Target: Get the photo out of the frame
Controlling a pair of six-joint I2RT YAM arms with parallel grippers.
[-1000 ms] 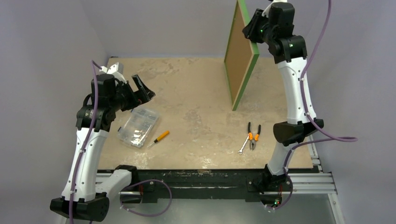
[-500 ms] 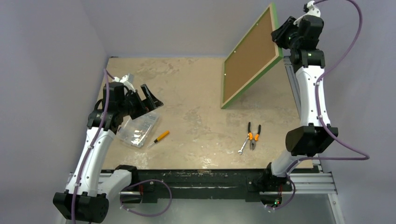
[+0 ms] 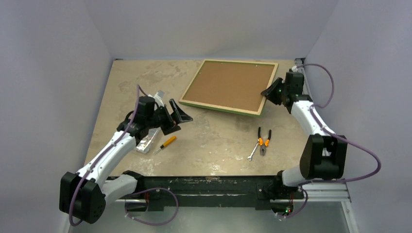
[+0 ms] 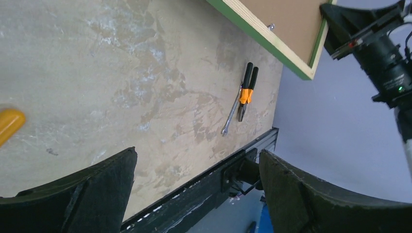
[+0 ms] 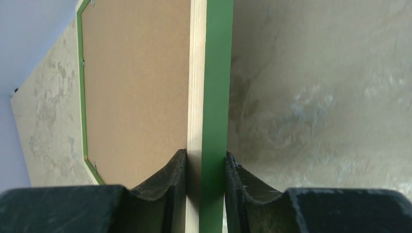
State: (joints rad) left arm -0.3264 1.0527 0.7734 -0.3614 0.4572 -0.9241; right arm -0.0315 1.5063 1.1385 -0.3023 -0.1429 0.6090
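Frame (image 3: 218,108) is held back-up over the table's (image 3: 214,141) far part, right gripper (image 3: 270,92) pinching its rim. Left gripper (image 3: 176,116) gapes empty. Guessing photo (image 3: 228,85) gets pried out next.

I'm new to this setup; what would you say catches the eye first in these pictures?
The green-edged frame stands out first, brown back up over the far middle of the table, with the right hand clamped on its right edge. After that, the left hand hovers wide open over the table's left side.
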